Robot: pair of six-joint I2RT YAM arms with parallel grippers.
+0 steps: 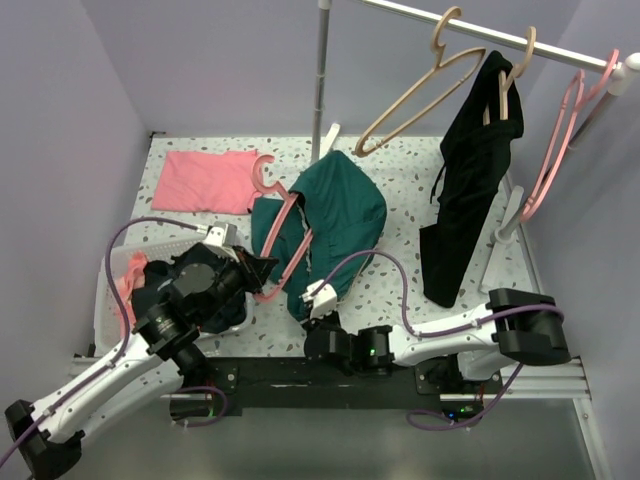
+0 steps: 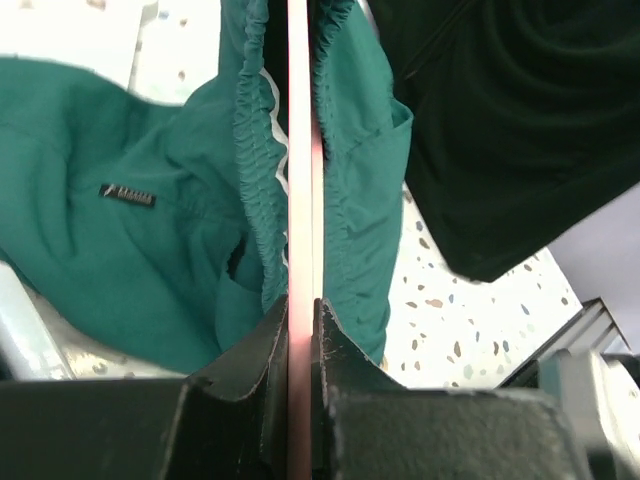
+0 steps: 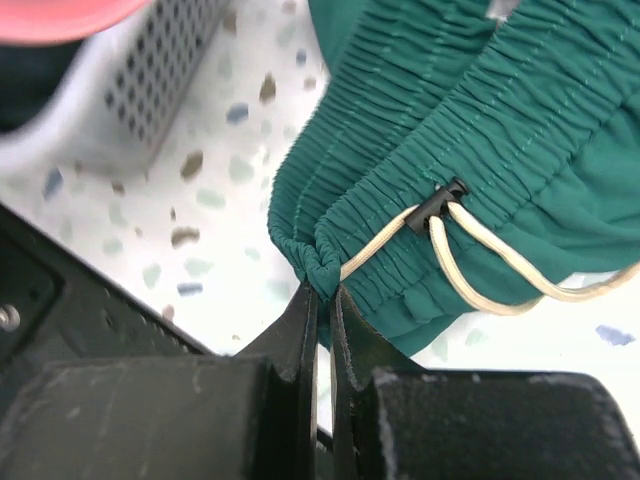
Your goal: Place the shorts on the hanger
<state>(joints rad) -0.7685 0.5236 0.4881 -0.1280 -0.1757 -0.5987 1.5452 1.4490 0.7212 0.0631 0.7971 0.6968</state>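
Observation:
The teal-green shorts (image 1: 335, 215) lie bunched on the speckled table, partly threaded over the salmon-pink hanger (image 1: 290, 255), whose hook (image 1: 262, 172) points to the far left. My left gripper (image 1: 262, 272) is shut on the hanger's sloping shoulder; in the left wrist view the pink bar (image 2: 300, 200) runs up from the jaws between folds of the shorts (image 2: 130, 230). My right gripper (image 1: 318, 300) is shut on the near edge of the shorts' waistband (image 3: 420, 140), beside the cream drawstring (image 3: 480, 265).
A white basket (image 1: 112, 290) of clothes stands at the near left. A flat pink cloth (image 1: 205, 180) lies at the far left. On the rail (image 1: 500, 38) hang tan hangers (image 1: 420, 95), a black garment (image 1: 470, 170) and another pink hanger (image 1: 555, 150).

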